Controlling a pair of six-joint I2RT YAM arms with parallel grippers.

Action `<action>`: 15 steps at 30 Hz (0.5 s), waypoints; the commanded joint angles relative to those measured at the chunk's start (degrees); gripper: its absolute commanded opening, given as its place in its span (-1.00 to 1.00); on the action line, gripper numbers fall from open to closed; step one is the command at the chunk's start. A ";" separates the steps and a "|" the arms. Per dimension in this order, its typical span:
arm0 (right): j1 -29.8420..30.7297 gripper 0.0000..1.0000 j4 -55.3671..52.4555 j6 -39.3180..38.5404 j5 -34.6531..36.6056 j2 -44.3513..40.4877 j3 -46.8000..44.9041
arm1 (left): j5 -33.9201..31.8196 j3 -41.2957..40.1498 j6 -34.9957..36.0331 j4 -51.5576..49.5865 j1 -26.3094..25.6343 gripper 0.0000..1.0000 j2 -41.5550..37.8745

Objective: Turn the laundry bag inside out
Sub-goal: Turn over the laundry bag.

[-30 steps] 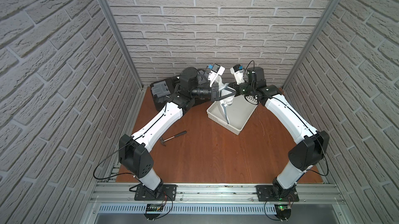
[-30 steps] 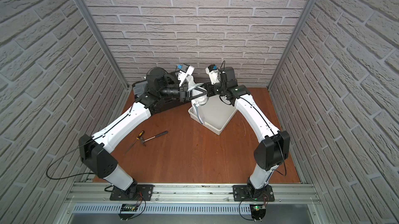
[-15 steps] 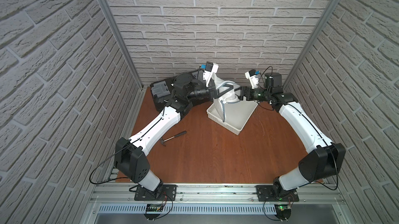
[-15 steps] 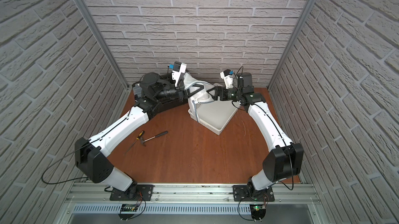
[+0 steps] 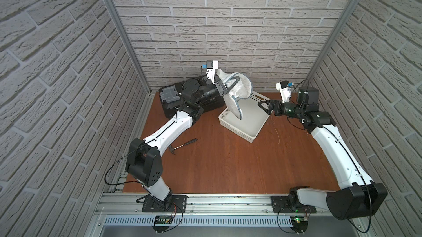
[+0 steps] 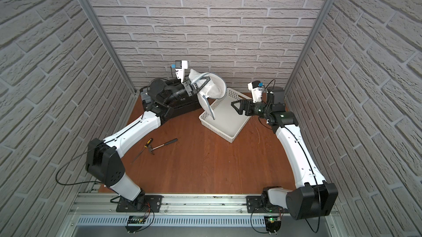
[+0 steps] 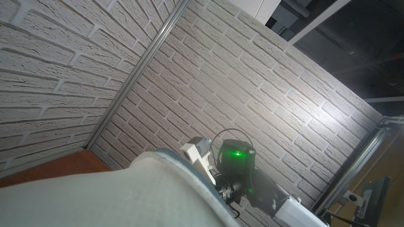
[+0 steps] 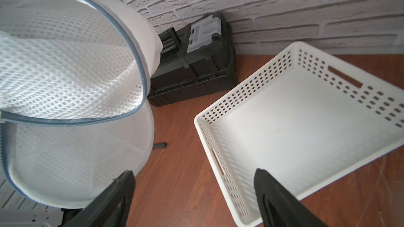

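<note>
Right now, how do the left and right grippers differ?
The left gripper is shut on the laundry bag, while the right gripper is open and empty. The left gripper is raised, with the bag hanging from it over one side of the white basket. The right gripper hovers at the basket's other side, clear of the bag. Both are black and point inward, toward each other.

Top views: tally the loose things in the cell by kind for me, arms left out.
White mesh laundry bag with grey trim: 1
White perforated plastic basket: 1
Black plastic toolbox: 1
Hand tools: 2 (black-handled hammer, yellow-and-black-handled screwdriver)
Total: 5
</note>
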 commanded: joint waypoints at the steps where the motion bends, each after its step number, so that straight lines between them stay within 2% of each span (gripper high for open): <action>1: 1.54 0.78 11.18 -7.15 4.53 -8.02 -1.13 | -1.17 0.16 -1.35 2.01 -0.15 -1.00 -1.75; 3: 5.33 0.80 15.70 -15.40 4.16 -9.89 -2.60 | -1.06 -0.11 -1.35 2.01 -0.66 -1.00 -2.02; 7: 12.98 0.80 9.53 -34.21 4.23 -4.72 3.94 | 0.23 0.18 -1.53 2.45 -1.92 -1.00 -1.97; 9: 14.31 0.76 8.83 -38.39 5.22 -1.88 6.51 | 0.96 0.39 -1.78 2.62 -2.43 -1.00 -1.96; 13: 14.66 0.77 15.03 -42.72 8.58 1.16 6.29 | 2.13 0.40 -2.11 3.24 -3.05 -1.00 -2.52; 15: 14.64 0.76 13.08 -45.87 7.62 2.86 7.47 | 2.51 0.31 -2.05 3.24 -3.20 -1.00 -2.90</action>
